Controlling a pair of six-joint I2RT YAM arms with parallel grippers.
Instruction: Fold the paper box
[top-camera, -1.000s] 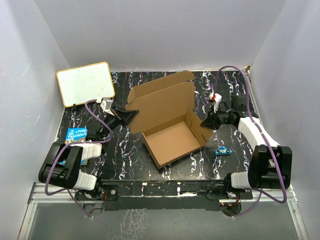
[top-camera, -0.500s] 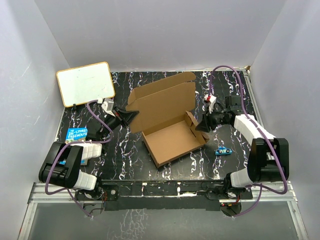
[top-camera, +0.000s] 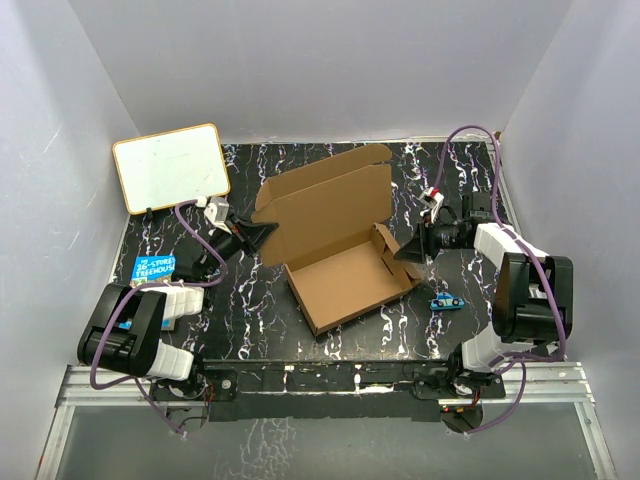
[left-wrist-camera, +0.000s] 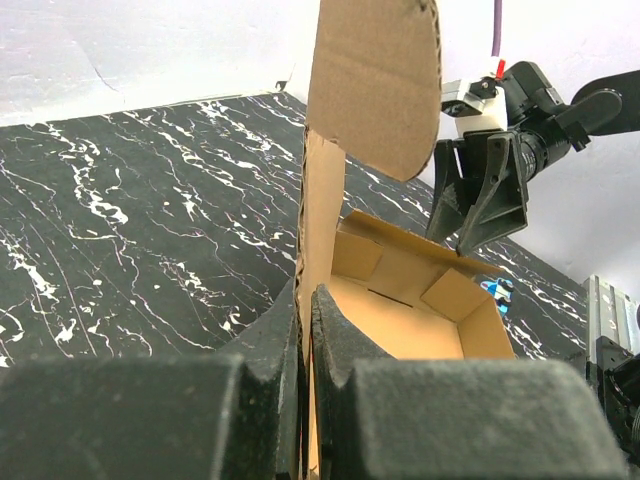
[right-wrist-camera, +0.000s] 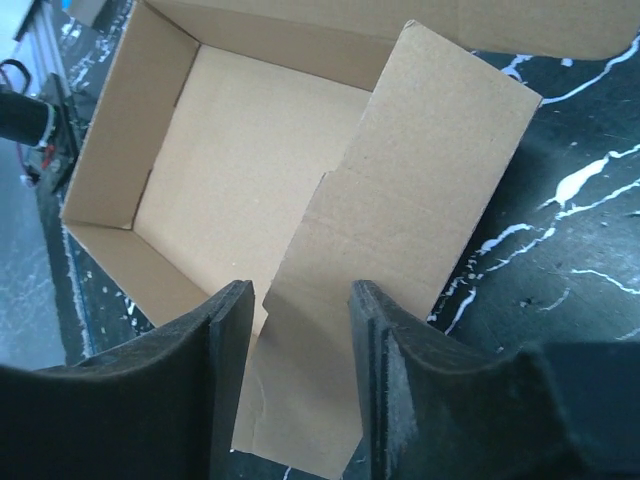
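box: mid-counter, lid upright | left arm: stretched low at box's left, left fingers pinching lid edge | right arm: elbow bent at box's right, right fingers spread, side flap between them

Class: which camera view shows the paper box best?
Top external: the whole box shows, lid up, tray open. Left wrist sees its lid edge-on plus part of the tray. Right wrist sees the tray, one side flap and only part of the lid.

Blue book cover, approx.: "26-STORE… TREEHOUS…", rest cut off.
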